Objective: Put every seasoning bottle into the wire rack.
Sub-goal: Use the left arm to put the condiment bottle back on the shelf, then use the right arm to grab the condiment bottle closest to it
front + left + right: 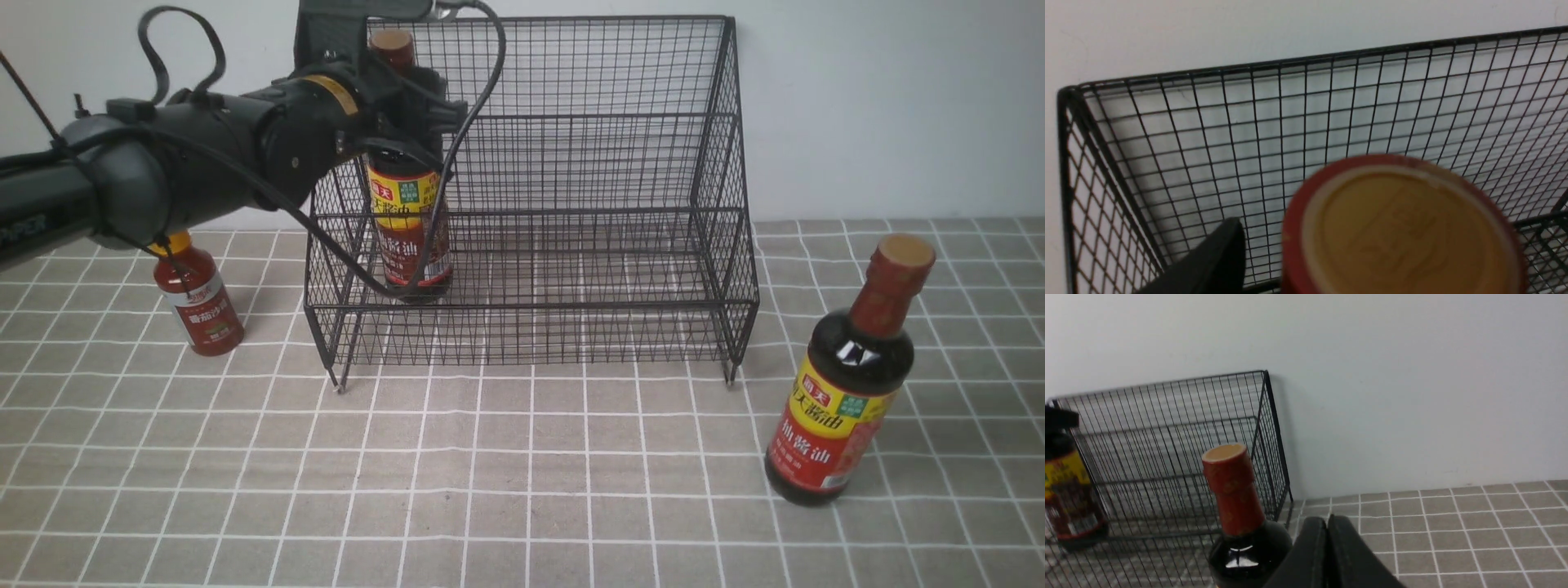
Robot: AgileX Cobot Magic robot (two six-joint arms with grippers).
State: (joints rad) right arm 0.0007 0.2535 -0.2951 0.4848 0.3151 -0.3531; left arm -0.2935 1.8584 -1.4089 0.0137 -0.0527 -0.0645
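Note:
The wire rack (588,163) stands against the wall. One tall soy-sauce seasoning bottle (408,229) stands upright on its lower tier at the left end. My left gripper (406,122) is around that bottle's red neck. In the left wrist view one black finger (1216,257) stands apart from the tan cap (1404,232), with mesh showing between them; the other finger is hidden. A second soy-sauce bottle (849,392) stands on the table right of the rack. My right gripper (1327,519) is shut and empty beside that bottle (1233,490). A small red sauce bottle (198,302) stands left of the rack.
A checked grey cloth (522,474) covers the table. A white wall (882,106) rises right behind the rack. My left arm (163,171) and its cable reach in over the rack's left side and over the small red bottle.

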